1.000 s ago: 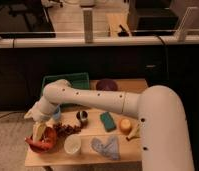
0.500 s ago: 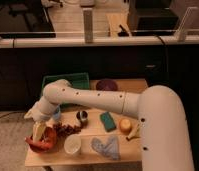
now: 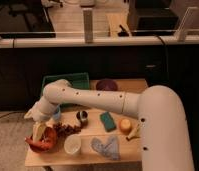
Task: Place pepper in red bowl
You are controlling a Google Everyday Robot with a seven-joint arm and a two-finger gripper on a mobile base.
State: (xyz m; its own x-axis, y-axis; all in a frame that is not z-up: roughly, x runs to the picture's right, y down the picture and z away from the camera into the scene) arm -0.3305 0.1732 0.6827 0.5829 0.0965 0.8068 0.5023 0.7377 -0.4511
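The red bowl (image 3: 44,144) sits at the front left corner of the wooden table (image 3: 88,156), glossy and reddish-brown. My gripper (image 3: 38,131) hangs tilted over it at the end of the white arm, its tip above the bowl's rim. A pale yellowish shape (image 3: 39,132) shows at the gripper's tip, above the bowl. I cannot tell whether it is the pepper or part of the gripper. No other pepper shows.
A white cup (image 3: 72,144) stands right of the red bowl, with dark grapes (image 3: 68,128) and a dark can (image 3: 83,117) behind it. A green sponge (image 3: 108,121), yellow fruit (image 3: 125,125), banana (image 3: 134,133), blue cloth (image 3: 105,147), purple bowl (image 3: 107,84) and green tray (image 3: 75,79) lie further off.
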